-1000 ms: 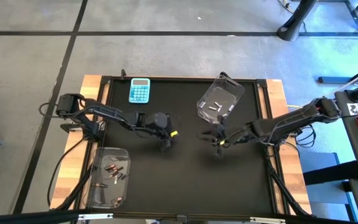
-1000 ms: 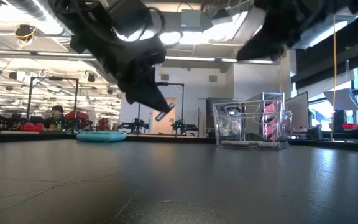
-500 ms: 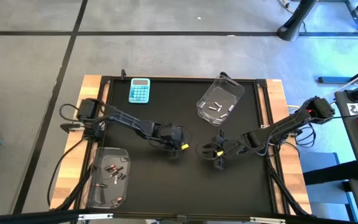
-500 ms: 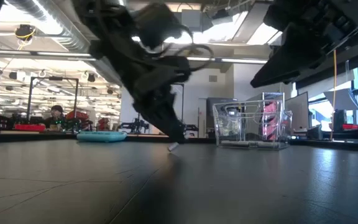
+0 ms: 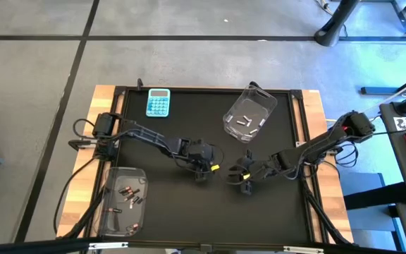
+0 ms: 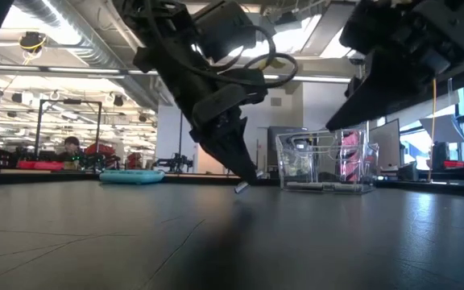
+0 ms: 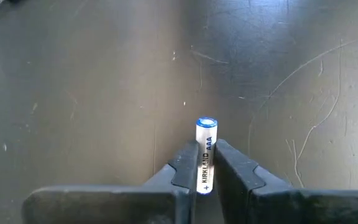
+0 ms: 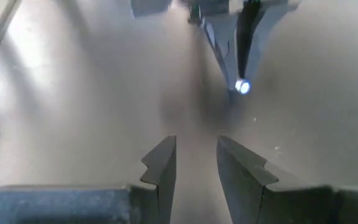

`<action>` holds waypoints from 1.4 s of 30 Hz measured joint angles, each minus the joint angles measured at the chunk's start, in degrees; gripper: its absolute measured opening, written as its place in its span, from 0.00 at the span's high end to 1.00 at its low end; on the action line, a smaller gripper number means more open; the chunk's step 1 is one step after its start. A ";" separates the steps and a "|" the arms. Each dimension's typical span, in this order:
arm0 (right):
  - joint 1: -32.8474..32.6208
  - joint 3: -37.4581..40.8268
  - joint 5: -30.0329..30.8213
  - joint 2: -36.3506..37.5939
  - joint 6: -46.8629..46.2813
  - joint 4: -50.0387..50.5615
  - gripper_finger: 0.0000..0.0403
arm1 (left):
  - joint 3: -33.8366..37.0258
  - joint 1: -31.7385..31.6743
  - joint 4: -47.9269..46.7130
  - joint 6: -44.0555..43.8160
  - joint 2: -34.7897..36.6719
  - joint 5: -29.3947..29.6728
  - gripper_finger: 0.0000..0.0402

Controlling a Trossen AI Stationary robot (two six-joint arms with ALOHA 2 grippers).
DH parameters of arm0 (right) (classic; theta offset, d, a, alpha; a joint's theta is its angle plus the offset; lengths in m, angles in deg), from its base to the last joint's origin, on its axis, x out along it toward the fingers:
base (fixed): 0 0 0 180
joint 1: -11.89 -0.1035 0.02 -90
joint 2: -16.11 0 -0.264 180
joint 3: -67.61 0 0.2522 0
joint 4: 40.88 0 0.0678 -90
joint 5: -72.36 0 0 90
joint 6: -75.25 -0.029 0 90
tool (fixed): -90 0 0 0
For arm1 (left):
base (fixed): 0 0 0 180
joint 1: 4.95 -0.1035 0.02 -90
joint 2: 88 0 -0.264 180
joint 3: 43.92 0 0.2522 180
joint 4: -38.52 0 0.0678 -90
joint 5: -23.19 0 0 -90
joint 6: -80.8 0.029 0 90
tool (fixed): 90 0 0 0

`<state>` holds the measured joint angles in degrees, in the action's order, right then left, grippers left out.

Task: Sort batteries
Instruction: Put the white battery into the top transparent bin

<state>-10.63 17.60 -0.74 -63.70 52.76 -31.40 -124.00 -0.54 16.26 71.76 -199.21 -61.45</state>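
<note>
Both arms have closed in toward the middle of the black table point(image 5: 189, 212) since a second ago, and my left gripper point(image 5: 204, 171) has dropped from hovering height almost to the surface. Around them sit a clear bin point(image 5: 249, 113) of silvery cells at the far side, a second bin point(image 5: 123, 201) of dark-and-red ones at the near left corner, and a light-blue calculator point(image 5: 158, 103).

My left gripper is clamped on a silvery-white battery point(image 7: 205, 155). It lies lengthwise between the two fingers, long axis running straight out along them, blue-ringed end poking past the tips and angled down at the table.

My right gripper point(image 8: 195, 163) faces it from just beside, fingers parted on nothing. From there I see the battery's end ahead, off to the right of the gap between the fingers. I judge a handover or set-down comes next.
</note>
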 joint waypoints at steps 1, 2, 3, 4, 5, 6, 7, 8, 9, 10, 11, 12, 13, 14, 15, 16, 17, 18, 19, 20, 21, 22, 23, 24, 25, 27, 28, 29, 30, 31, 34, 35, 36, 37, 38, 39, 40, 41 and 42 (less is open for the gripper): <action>0.00 0.00 -0.04 -1.04 0.01 -0.47 0.71 | 0.13 0.00 0.02 -0.15 0.00 -0.02 0.89; 0.00 0.00 -0.05 -2.24 0.00 -1.63 0.71 | 0.27 0.00 -0.02 -0.18 0.00 -0.02 0.87; 0.01 0.00 -0.05 -3.40 0.01 -2.96 0.71 | 0.34 0.00 -0.13 -0.28 0.00 -0.02 0.84; 0.03 0.00 -0.03 -4.59 0.12 -4.20 0.71 | 0.36 0.00 -0.25 -0.36 0.00 -0.02 0.81; 0.04 0.00 0.10 -5.93 0.38 -5.91 0.71 | 0.36 0.00 -0.30 -0.47 0.00 -0.02 0.78; 0.04 0.00 0.63 -7.42 0.90 -8.10 0.71 | 0.36 0.00 -0.25 -0.57 0.00 -0.05 0.75; 0.04 0.00 1.56 -8.87 1.78 -9.81 0.71 | 0.36 0.00 -0.31 -0.58 0.00 -0.16 0.73; 0.04 0.00 2.51 -10.23 2.14 -11.35 0.71 | 0.36 0.00 -0.50 -0.58 0.00 -0.39 0.70; 0.12 0.00 3.54 -11.84 2.70 -13.63 0.71 | 0.36 0.00 -0.59 -0.58 0.00 -0.48 0.68; 0.45 0.00 4.30 -13.32 3.23 -15.86 0.71 | 0.34 0.00 -0.90 -0.62 0.00 -0.50 0.66; 0.83 0.00 4.65 -14.74 3.61 -18.03 0.71 | 0.32 0.00 -1.73 -0.92 0.22 -0.50 0.65; 1.27 0.00 4.75 -16.19 4.29 -20.23 0.70 | 0.25 0.02 -2.92 -1.24 0.59 -0.50 0.64; 1.80 0.01 4.75 -17.60 5.08 -22.87 0.69 | 0.03 0.08 -4.51 -1.83 1.13 -0.53 0.63; 2.44 -0.05 4.51 -19.11 6.00 -25.89 0.67 | -0.22 0.13 -6.25 -2.90 1.85 -0.50 0.62; 3.15 -0.26 4.06 -20.29 6.59 -28.07 0.65 | -0.33 0.17 -8.00 -4.33 2.93 -0.38 0.62; 3.83 -0.48 3.20 -21.30 7.29 -29.45 0.63 | -0.35 0.39 -10.13 -5.72 4.11 0.04 0.62; 4.60 -1.14 2.48 -22.42 7.67 -30.34 0.60 | -0.37 0.70 -12.40 -6.78 5.27 1.00 0.62; 5.50 -2.09 1.86 -23.59 7.85 -31.03 0.57 | -0.40 1.24 -14.84 -7.51 6.54 2.79 0.62; 6.29 -2.75 1.50 -24.48 8.01 -31.10 0.54 | -0.40 1.96 -17.32 -8.50 7.65 5.49 0.62; 7.06 -3.35 1.51 -25.34 8.56 -31.07 0.52 | -0.35 2.85 -19.60 -9.42 8.86 8.81 0.62; 7.85 -4.28 1.21 -26.43 9.80 -31.38 0.49 | -0.33 3.95 -21.59 -10.45 10.21 12.35 0.61; 8.64 -5.18 0.79 -27.60 11.14 -31.85 0.48 | -0.23 5.14 -23.52 -11.83 11.75 15.82 0.61; 9.42 -5.92 0.49 -28.47 12.26 -31.80 0.46 | 0.05 6.36 -25.11 -13.16 13.27 19.07 0.61; 10.20 -6.63 0.41 -29.18 12.96 -31.54 0.46 | 0.42 7.63 -26.12 -14.43 14.72 21.77 0.61; 10.93 -7.31 0.10 -30.04 13.95 -31.70 0.45 | 0.97 9.05 -26.86 -16.04 16.22 24.01 0.61; 12.39 -8.22 -2.09 -31.39 15.83 -31.84 0.45 | 2.47 11.80 -27.75 -19.48 18.68 27.08 0.61; 13.07 -8.32 -3.53 -31.92 16.77 -31.61 0.45 | 3.21 13.31 -27.57 -20.95 19.84 28.06 0.61; 13.68 -8.50 -5.44 -32.45 16.88 -31.51 0.46 | 3.92 14.83 -27.58 -22.46 20.98 28.83 0.61; 14.25 -8.58 -7.61 -32.88 16.95 -31.39 0.48 | 4.69 16.44 -27.77 -24.28 22.00 29.49 0.61; 14.72 -8.59 -9.55 -32.98 16.92 -30.36 0.50 | 5.41 17.93 -27.96 -26.21 22.64 30.26 0.61; 15.20 -8.76 -11.97 -32.80 16.91 -27.58 0.58 | 7.93 22.91 -28.54 -32.54 23.84 33.81 0.61; 15.12 -8.57 -11.90 -32.69 17.11 -26.36 0.62 | 8.55 24.38 -28.91 -34.54 23.91 35.28 0.61; 15.09 -8.28 -11.78 -32.62 17.65 -25.60 0.65 | 9.06 25.84 -28.65 -36.37 23.96 36.88 0.61; 15.08 -7.83 -11.79 -32.58 18.20 -25.17 0.69 | 9.70 27.21 -28.42 -38.23 23.96 38.19 0.61; 15.08 -7.33 -11.84 -32.67 18.37 -24.79 0.73 | 10.41 28.38 -28.53 -39.92 23.96 39.43 0.61; 15.06 -6.76 -11.93 -33.09 18.30 -24.65 0.78 | 11.09 29.41 -28.65 -41.71 23.96 40.47 0.61; 15.06 -6.20 -11.95 -33.18 18.22 -24.83 0.83 | 11.70 30.29 -28.59 -43.79 23.96 41.24 0.61; 15.06 -5.60 -11.93 -33.40 17.74 -25.50 0.88 | 12.16 31.04 -28.81 -45.66 23.96 42.00 0.61; 15.04 -5.18 -11.93 -33.83 16.99 -26.35 0.92 | 12.52 31.75 -29.23 -47.43 23.96 42.83 0.61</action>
<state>4.41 12.42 -12.67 -97.52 69.75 -57.76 -111.47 31.21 -12.97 24.32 -175.26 -18.62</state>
